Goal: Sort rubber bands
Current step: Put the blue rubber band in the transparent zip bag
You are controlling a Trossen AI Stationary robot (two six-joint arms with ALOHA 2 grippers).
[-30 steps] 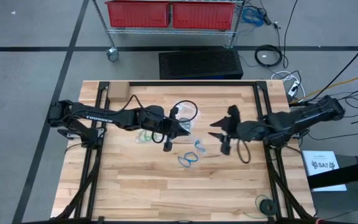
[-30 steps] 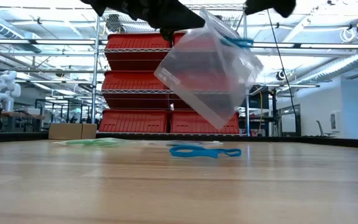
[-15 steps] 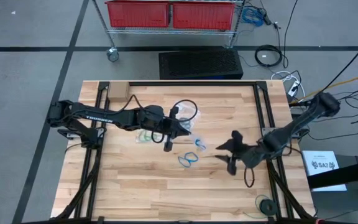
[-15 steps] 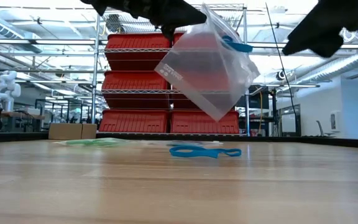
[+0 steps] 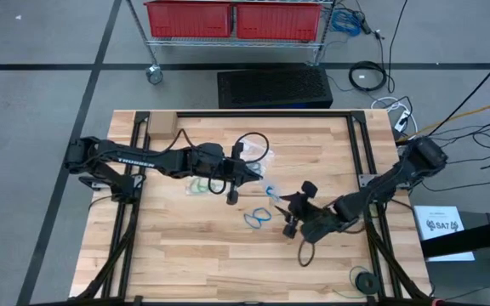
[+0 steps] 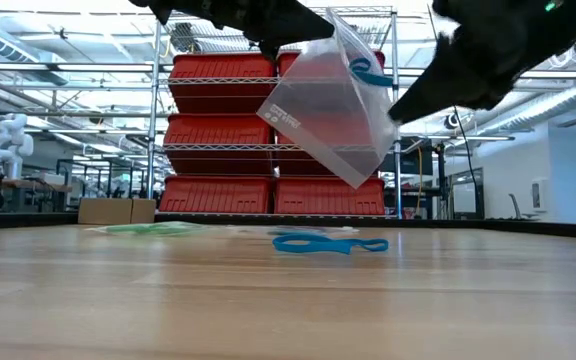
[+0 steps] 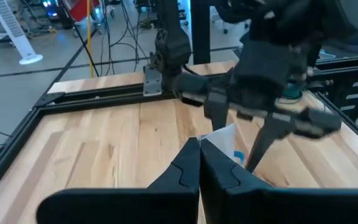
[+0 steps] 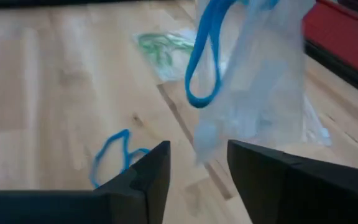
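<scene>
Table (image 5: 185, 255): one wooden top, with two dark arms reaching over it from either side
Arms: two; the left gripper (image 5: 243, 176) is near the table's middle, fingers pressed together and pinching the top edge of a clear bag; the right gripper (image 5: 289, 208) is just beside it on the right, fingers spread with nothing between them
Bags: three that can be told; one clear bag (image 6: 333, 105) hangs tilted in the air from the left gripper, well above the wood; two more lie flat on the table farther off
Held bag, contents: one bright blue rubber band (image 6: 368, 72) sits at its upper edge; whether it is fully inside cannot be told
One flat bag, contents: green rubber bands (image 5: 198, 185); their number cannot be told
Loose rubber bands: bright blue loops (image 5: 258, 218) lie on the bare wood between the two grippers, touching each other; two or so, the exact count unclear
Right wrist view: the blue band dangles beside the hanging bag, in front of the open fingers (image 8: 148, 180)
</scene>
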